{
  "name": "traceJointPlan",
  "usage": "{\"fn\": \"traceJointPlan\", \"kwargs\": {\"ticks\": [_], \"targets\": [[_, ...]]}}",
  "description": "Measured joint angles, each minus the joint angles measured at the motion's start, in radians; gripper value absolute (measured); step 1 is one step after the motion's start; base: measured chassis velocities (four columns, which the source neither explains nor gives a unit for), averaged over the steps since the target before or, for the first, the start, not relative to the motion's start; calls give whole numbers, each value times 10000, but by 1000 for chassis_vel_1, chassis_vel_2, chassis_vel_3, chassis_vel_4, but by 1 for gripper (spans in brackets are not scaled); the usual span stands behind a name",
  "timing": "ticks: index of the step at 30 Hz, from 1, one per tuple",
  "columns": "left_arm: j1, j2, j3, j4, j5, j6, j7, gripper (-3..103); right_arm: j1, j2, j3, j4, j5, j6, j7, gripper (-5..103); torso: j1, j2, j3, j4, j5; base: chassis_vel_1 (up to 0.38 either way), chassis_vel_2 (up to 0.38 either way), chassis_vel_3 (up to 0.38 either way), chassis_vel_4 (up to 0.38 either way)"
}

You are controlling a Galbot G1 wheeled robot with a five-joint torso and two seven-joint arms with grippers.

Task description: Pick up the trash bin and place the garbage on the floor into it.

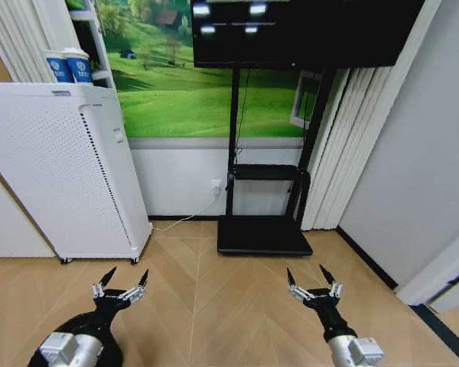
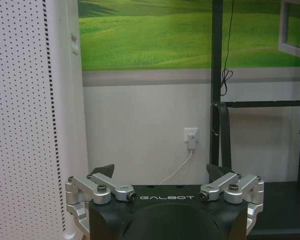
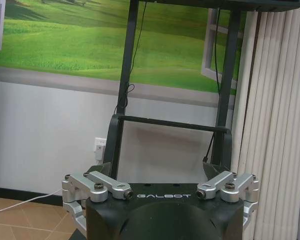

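We held our left hand [image 1: 122, 284] and right hand [image 1: 312, 281] low over the floor [image 1: 214, 306], both with fingers spread and holding nothing; the trash bin [image 1: 115, 353] sat under our left arm.

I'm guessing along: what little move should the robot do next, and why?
Probably bend the torso to look lower. The left end effector and right end effector hang open over the tan herringbone wood floor; a dark round shape sits under the left arm, maybe the bin.
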State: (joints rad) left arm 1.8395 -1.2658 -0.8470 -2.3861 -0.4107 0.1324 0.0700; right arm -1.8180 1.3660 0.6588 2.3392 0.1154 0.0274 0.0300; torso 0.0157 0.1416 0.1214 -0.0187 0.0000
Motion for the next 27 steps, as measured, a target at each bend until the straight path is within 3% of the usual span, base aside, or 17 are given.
{"fn": "traceJointPlan", "kwargs": {"ticks": [27], "targets": [[1, -1, 0, 1, -1, -3, 10, 100, 0, -1, 0, -1, 4, 6, 0, 100, 272, 1059, 786, 0, 0, 0, 0, 0, 0]]}}
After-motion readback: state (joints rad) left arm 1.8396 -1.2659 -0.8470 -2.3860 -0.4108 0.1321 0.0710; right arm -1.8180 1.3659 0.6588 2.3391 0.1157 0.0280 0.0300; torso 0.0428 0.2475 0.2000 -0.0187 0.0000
